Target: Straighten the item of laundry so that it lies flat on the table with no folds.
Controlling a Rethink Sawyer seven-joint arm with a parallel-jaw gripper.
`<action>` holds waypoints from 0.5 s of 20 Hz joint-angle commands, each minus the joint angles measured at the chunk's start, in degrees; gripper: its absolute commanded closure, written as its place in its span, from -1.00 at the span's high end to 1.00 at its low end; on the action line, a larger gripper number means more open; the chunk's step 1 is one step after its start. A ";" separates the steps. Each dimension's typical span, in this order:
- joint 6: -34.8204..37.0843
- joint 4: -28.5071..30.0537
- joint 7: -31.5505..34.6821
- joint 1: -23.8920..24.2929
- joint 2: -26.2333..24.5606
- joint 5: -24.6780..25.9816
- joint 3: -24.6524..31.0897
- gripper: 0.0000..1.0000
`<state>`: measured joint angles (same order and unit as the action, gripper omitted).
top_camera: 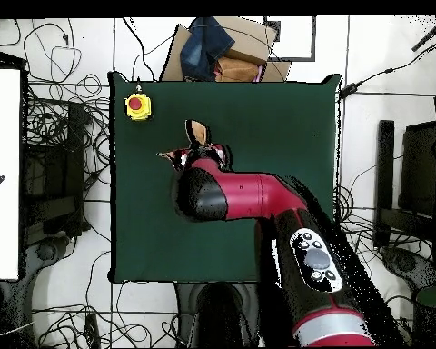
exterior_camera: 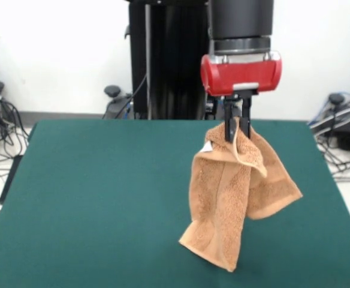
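Observation:
The orange-tan towel (exterior_camera: 235, 192) hangs in folds from my gripper (exterior_camera: 237, 133), which is shut on its top edge. It dangles above the green table (exterior_camera: 103, 198), right of centre in the front view, its lowest corner close to the cloth; I cannot tell whether it touches. A small white label (exterior_camera: 207, 146) shows near the top left of the towel. In the overhead view my red arm (top_camera: 249, 195) covers most of the towel; only a bit of towel (top_camera: 198, 134) sticks out beyond the wrist, over the table (top_camera: 285, 118).
A yellow box with a red button (top_camera: 137, 105) sits at one table corner in the overhead view. Cardboard and dark cloth (top_camera: 217, 45) lie beyond the table's far edge. Cables cover the floor on both sides. The black pedestal (exterior_camera: 166, 60) stands behind the table.

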<state>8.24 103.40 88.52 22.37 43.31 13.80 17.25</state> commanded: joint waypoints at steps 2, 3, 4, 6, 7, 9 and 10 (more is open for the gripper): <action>1.29 -1.60 2.47 0.26 -4.09 4.02 1.56 -1.00; 0.71 -1.42 2.57 0.36 -4.37 4.28 1.47 -1.00; 0.13 -1.25 2.66 0.46 -4.66 4.54 1.37 -1.00; -0.21 -0.66 3.01 0.27 -4.58 4.83 0.69 -1.00; 0.22 -0.40 3.23 0.06 -4.21 4.81 0.31 -1.00; 0.88 0.63 3.82 -0.20 -4.25 4.98 -0.38 -1.00; 0.97 1.16 4.19 -0.31 -4.45 5.08 -0.69 -1.00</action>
<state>8.23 102.86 88.52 22.45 39.76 15.50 17.21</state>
